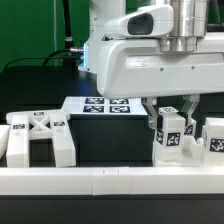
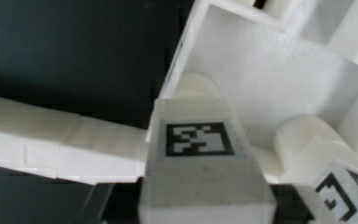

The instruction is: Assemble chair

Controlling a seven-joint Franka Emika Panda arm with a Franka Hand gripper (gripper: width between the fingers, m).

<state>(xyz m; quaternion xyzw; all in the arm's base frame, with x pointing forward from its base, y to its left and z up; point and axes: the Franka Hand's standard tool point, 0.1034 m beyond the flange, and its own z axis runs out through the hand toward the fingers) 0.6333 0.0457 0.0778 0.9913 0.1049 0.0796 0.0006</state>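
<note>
Grasp step: pincer [image 1: 172, 112] at a chair block [image 1: 168, 136].
Your pincer straddles the block on the worktop [image 1: 110, 138], at the exterior view's right, panel [image 1: 40, 135] well apart; it has clamped the block. Next you'll want a firm grip as you turn the block in place.

In the lower left of the exterior view the ribbed panel [image 1: 38, 138] is standing on the table [image 1: 105, 140], just behind the long rail [image 1: 100, 182] running along the bottom edge. The marker board [image 1: 101, 105] is lying flat in the middle, further back. At the lower right a tagged block [image 1: 170, 138] is standing upright under the gripper [image 1: 170, 116], with another block [image 1: 213, 138] sitting just beside it at the right edge
</note>
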